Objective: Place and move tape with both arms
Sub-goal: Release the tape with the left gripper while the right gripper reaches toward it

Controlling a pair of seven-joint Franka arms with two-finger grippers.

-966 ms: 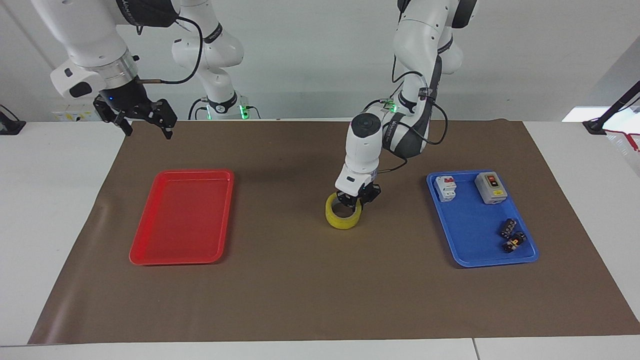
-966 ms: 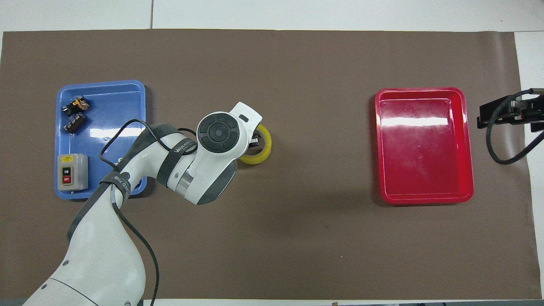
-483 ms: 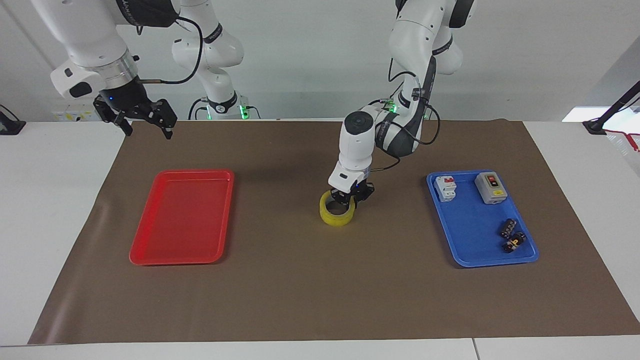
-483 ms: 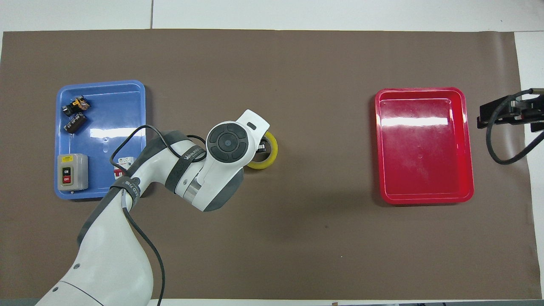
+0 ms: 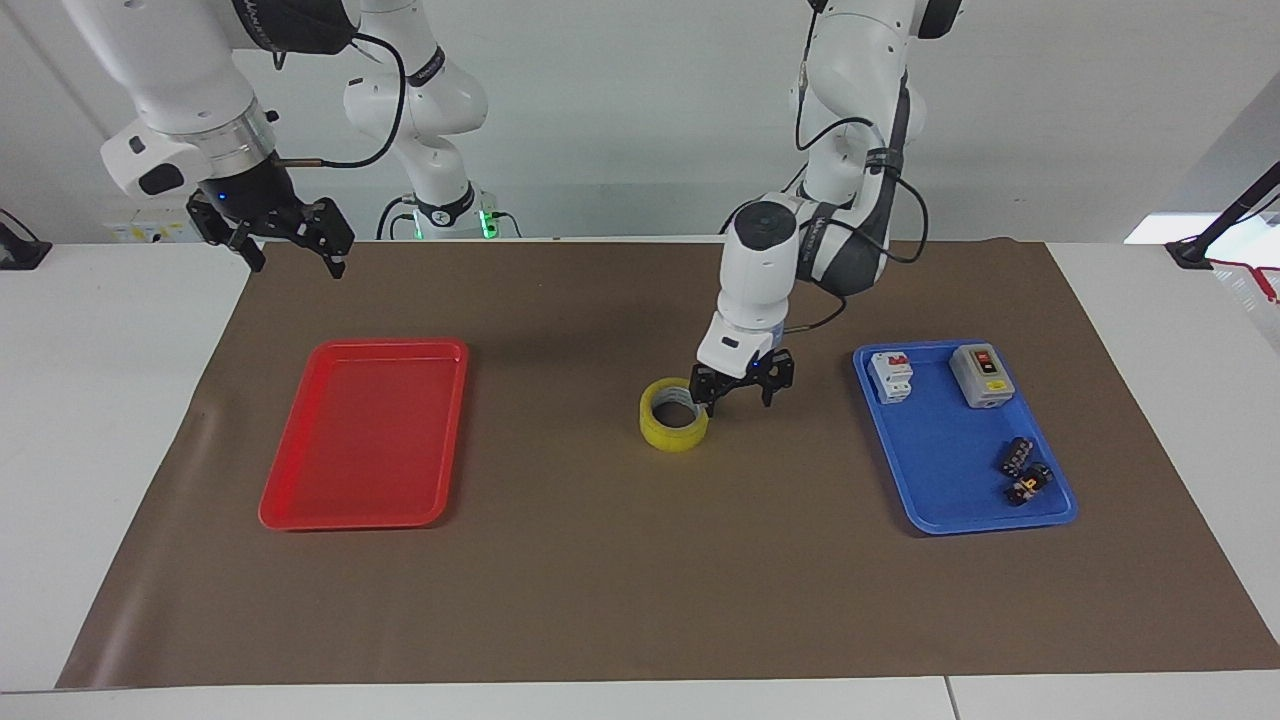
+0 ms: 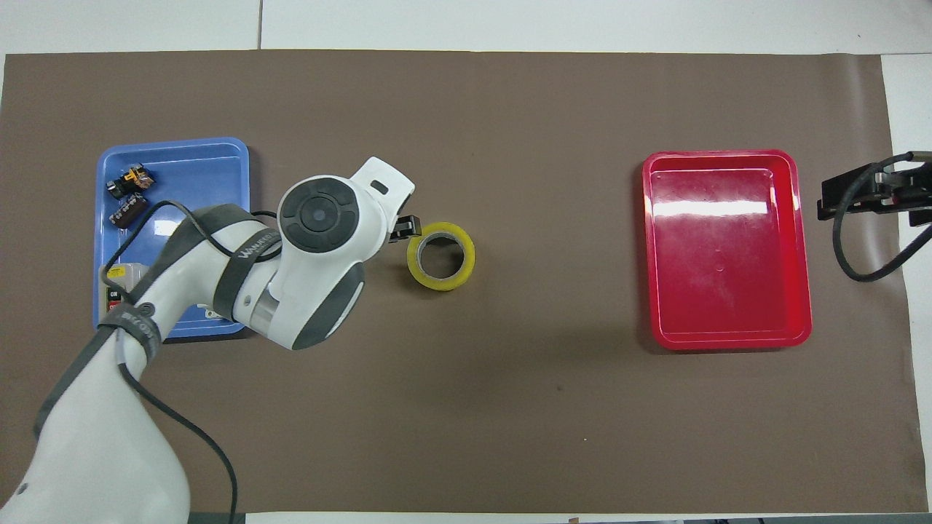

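The yellow tape (image 5: pixel 673 415) (image 6: pixel 440 256) lies flat on the brown mat, midway between the two trays. My left gripper (image 5: pixel 741 394) hangs open just above the mat beside the roll, toward the blue tray, with nothing between its fingers; in the overhead view only one black finger (image 6: pixel 405 228) shows past the wrist. My right gripper (image 5: pixel 292 250) (image 6: pixel 859 198) waits open, raised over the mat's edge at the right arm's end of the table.
A red tray (image 5: pixel 365 432) (image 6: pixel 728 249) sits toward the right arm's end. A blue tray (image 5: pixel 962 438) (image 6: pixel 175 156) toward the left arm's end holds a breaker (image 5: pixel 891 376), a switch box (image 5: pixel 981 375) and small dark parts (image 5: pixel 1022 470).
The left gripper opened and let go of the tape, then lifted off it and drew back toward the blue tray. The roll stays flat on the mat. The right arm has not moved.
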